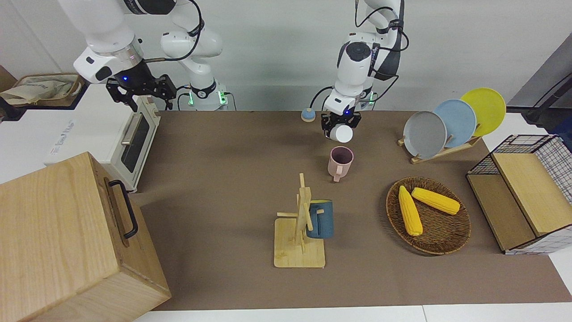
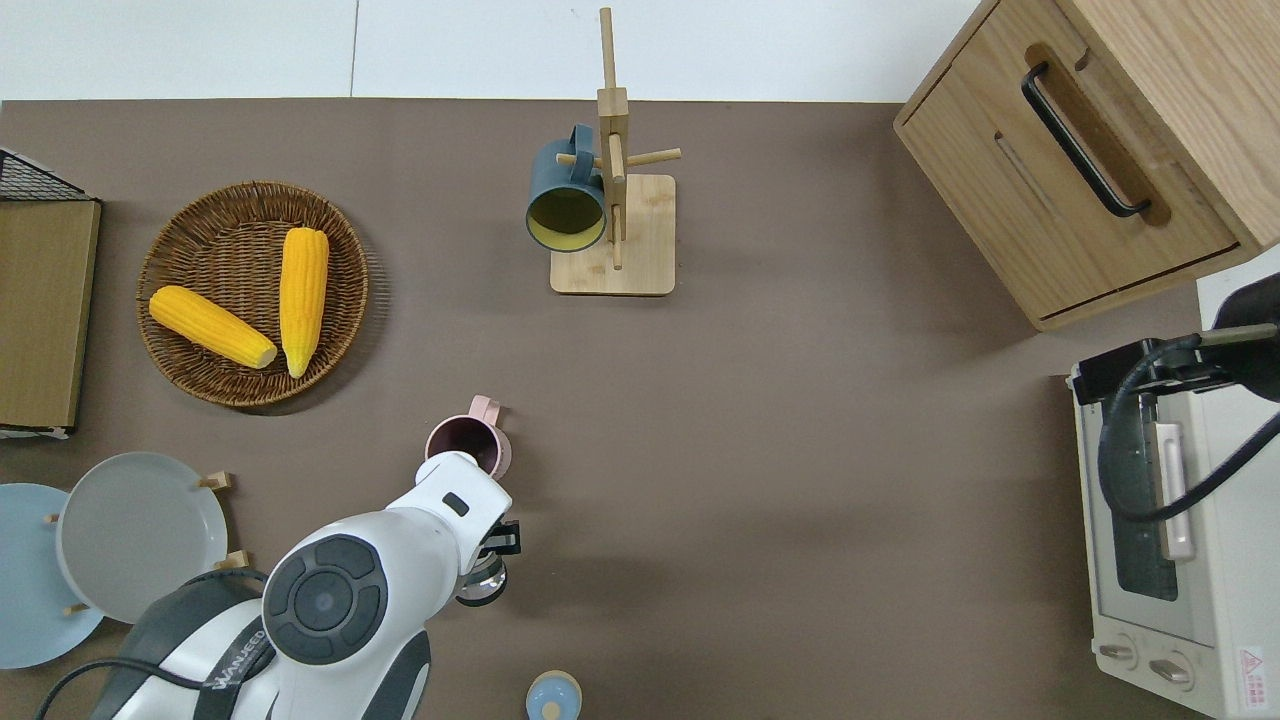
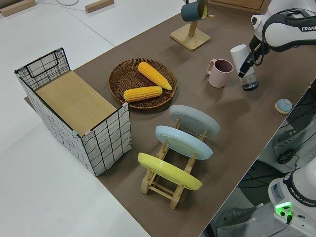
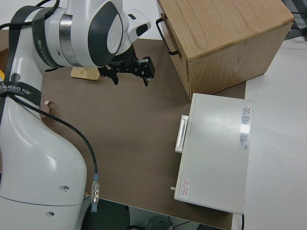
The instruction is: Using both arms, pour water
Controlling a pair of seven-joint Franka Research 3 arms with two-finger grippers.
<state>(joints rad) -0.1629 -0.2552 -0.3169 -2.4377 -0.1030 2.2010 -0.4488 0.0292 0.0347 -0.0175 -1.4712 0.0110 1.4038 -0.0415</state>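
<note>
My left gripper [image 1: 339, 129] is shut on a white bottle [image 1: 343, 133] with a clear end [image 3: 249, 83]. It holds the bottle tilted in the air, the white end toward a pink mug [image 1: 340, 162], over the table just nearer to the robots than the mug [image 2: 482, 443]. In the overhead view the arm hides most of the bottle. A small blue cap [image 1: 307, 115] lies on the table close to the left arm's base. My right gripper [image 1: 151, 103] is open and empty over the toaster oven's end farther from the robots; it also shows in the right side view [image 4: 131, 74].
A wooden mug tree [image 1: 300, 223] with a blue mug [image 1: 321, 219] stands mid-table. A wicker basket [image 1: 442, 237] holds two corn cobs. A plate rack [image 1: 447, 123], a wire basket [image 1: 527, 188], a wooden box [image 1: 67, 237] and a toaster oven [image 1: 134, 138] line the table's ends.
</note>
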